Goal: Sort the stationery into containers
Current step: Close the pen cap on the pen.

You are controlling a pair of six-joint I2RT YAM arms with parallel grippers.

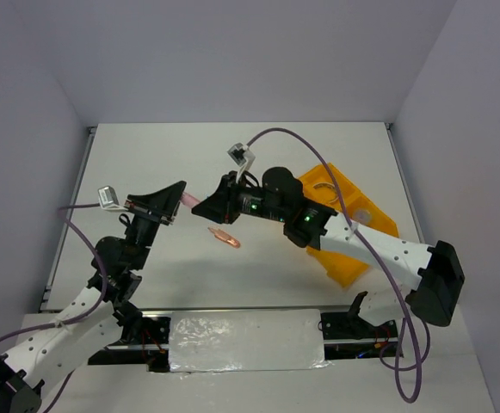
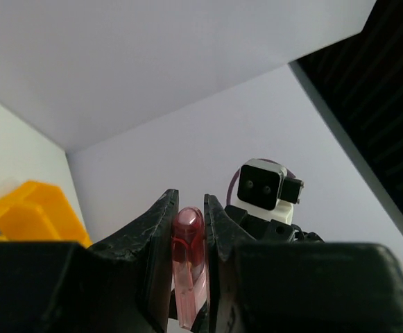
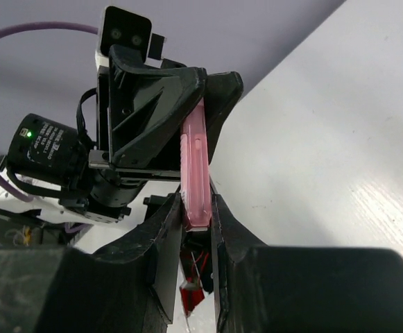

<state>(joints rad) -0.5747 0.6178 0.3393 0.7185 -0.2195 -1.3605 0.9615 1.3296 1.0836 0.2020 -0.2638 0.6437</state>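
Observation:
One salmon-pink pen-like piece (image 1: 191, 200) hangs above the table between the two grippers. My left gripper (image 1: 181, 194) is shut on its rounded end (image 2: 189, 243), the jaws pressed against both sides. My right gripper (image 1: 207, 210) faces it and is shut on the flat other end (image 3: 195, 170). A second salmon-pink piece (image 1: 225, 237) lies on the table just below them. The orange-yellow tray (image 1: 353, 262) sits at the right, partly hidden under the right arm; its corner (image 2: 28, 208) shows in the left wrist view. Other items are partly in view in the tray.
The white table is walled at the back and on both sides. The right arm stretches across the tray, with a purple cable (image 1: 318, 155) arching over it. A foil-covered plate (image 1: 245, 340) lies between the arm bases at the near edge.

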